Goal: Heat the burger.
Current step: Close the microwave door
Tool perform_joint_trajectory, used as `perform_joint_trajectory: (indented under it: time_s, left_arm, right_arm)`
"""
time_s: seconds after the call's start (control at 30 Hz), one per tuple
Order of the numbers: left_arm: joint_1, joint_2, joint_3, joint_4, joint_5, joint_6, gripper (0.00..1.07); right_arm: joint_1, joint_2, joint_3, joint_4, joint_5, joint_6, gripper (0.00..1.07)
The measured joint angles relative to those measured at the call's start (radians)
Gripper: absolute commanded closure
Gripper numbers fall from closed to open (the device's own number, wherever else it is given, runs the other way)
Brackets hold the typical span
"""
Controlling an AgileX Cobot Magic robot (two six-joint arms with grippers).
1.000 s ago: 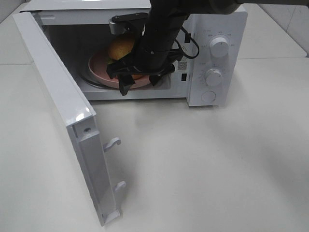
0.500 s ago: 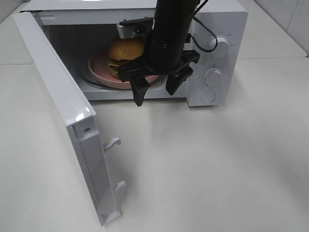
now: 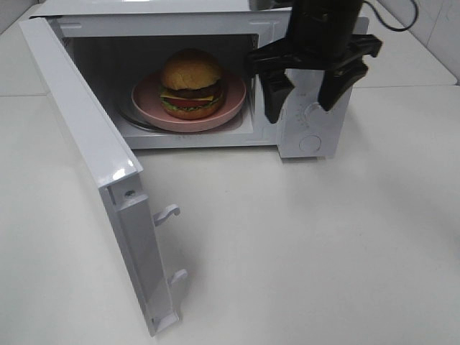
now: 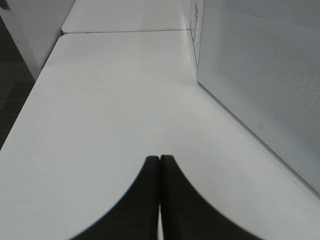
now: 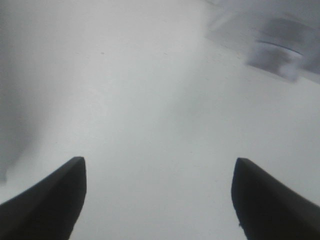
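- The burger (image 3: 191, 83) sits upright in the middle of a pink plate (image 3: 234, 98), inside the open cavity of a white microwave (image 3: 335, 142).
- Its golden bun is on top, with a dark patty, yellow cheese, red tomato and green lettuce showing at the edge below.
- The plate rests on the glass tray (image 3: 135, 117) on the cavity floor, and nothing touches the burger.
- The microwave door (image 3: 83, 136) is swung wide to the left of the high view. Its inner face is turned toward the cavity, and two white latch hooks (image 3: 167, 213) stick out of its free edge.
- The right pincer (image 3: 302, 108) hangs outside the cavity in front of the control panel, to the right of the burger and apart from it.
- Its jaws are spread wide, point down and hold nothing.
- In the right wrist view, its two dark fingers (image 5: 52, 200) stand far apart over a blurred pale surface.
- A round button (image 3: 310, 144) low on the panel shows beneath the pincer.
- The left pincer (image 4: 159, 159) appears only in its own wrist view. Its fingers are pressed together and grip nothing.
- It is over the bare white bench (image 4: 110, 100), with a pale dotted panel (image 4: 260, 75) standing near it.
- The bench (image 3: 323, 244) in front of the microwave is plain white.
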Motion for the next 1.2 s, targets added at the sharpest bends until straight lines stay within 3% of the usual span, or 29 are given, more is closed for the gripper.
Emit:
perform_joint_trajectory:
  time_s: [0.37,0.6,0.67,0.77,0.87,0.93,1.2]
  left_arm:
    - [0.0,0.0,0.0,0.0,0.0,0.0,1.07]
    - [0.0,0.0,0.0,0.0,0.0,0.0,1.07]
    - [0.0,0.0,0.0,0.0,0.0,0.0,1.07]
    - [0.0,0.0,0.0,0.0,0.0,0.0,1.07]
    - [0.0,0.0,0.0,0.0,0.0,0.0,1.07]
    - [0.0,0.0,0.0,0.0,0.0,0.0,1.07]
    - [0.0,0.0,0.0,0.0,0.0,0.0,1.07]
  right_arm:
    - [-0.22,-0.169,0.212,-0.012,-0.003,0.025,0.31]
    - [-0.238,-0.321,0.347,-0.022,-0.016,0.025,0.31]
    - [-0.238,-0.435,0.442,-0.033,-0.02,0.025,0.31]
    - [-0.238,-0.469,0.47,-0.037,-0.02,0.025,0.31]
    - [-0.238,-0.575,0.557,-0.046,-0.02,0.025,0.31]
    - [-0.238,-0.706,0.669,-0.046,-0.02,0.027,0.31]
    - [-0.238,-0.945,0.88,-0.047,-0.038,0.031,0.31]
